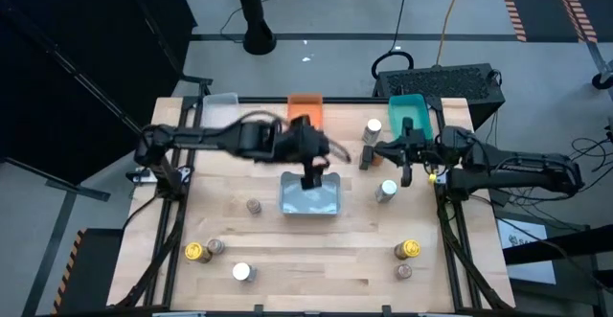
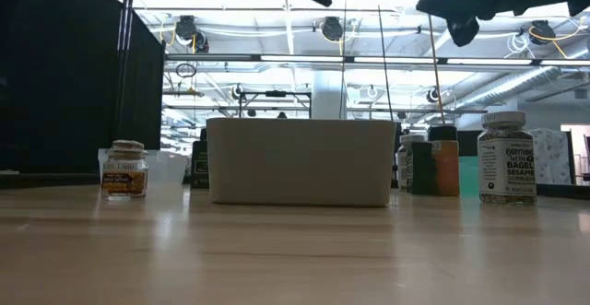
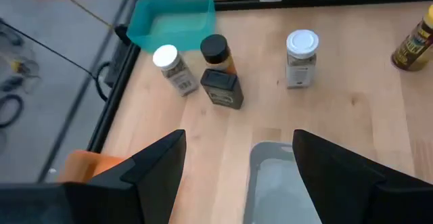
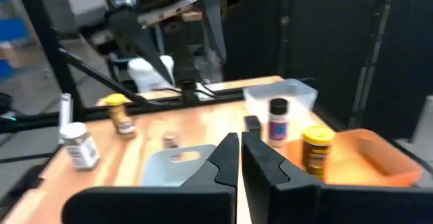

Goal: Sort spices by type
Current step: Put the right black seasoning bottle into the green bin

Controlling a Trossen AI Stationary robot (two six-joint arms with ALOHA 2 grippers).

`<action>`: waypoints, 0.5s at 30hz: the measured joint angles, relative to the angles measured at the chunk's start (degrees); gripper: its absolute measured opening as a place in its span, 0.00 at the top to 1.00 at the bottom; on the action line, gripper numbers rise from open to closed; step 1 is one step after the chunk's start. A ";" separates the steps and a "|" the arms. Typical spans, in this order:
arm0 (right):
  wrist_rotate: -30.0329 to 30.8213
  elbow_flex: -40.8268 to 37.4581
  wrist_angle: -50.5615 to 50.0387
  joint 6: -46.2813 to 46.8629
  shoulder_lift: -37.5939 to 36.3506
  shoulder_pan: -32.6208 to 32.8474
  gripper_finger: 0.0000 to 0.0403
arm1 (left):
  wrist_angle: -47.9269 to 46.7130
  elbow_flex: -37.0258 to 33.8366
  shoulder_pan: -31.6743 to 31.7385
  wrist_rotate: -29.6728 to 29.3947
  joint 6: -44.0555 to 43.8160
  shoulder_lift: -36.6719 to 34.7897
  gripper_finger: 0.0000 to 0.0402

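Note:
Spice jars stand upright and scattered on the wooden table: a brown-lidded one [image 1: 254,205], a gold one [image 1: 194,251] with a brown one beside it, a white-lidded one [image 1: 241,272], another white-lidded one [image 1: 386,191], and a gold [image 1: 407,250] and brown pair at the near right. Three more [image 1: 372,140] stand by the teal bin. My left gripper [image 1: 308,175] [image 3: 240,176] hangs open above the pale grey bin [image 1: 311,196] [image 3: 277,183]. My right gripper [image 1: 391,159] [image 4: 238,160] is shut and empty, raised beside the jars near the teal bin.
A clear bin [image 1: 222,101], an orange bin [image 1: 305,104] and a teal bin [image 1: 407,111] line the far edge. The left wrist view shows a dark square jar [image 3: 222,88] between round ones. Bare wood lies between the grey bin and the near-edge jars.

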 joint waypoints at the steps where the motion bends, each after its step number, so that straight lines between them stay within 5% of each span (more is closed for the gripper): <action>1: 0.01 -0.13 0.63 0.51 0.62 0.80 1.00 | 0.87 -1.66 -1.25 -1.96 -1.47 -0.77 0.31; 15: 5.10 -0.27 6.37 8.79 13.53 10.60 1.00 | 3.14 -31.28 -15.13 -16.06 -21.92 -22.44 0.31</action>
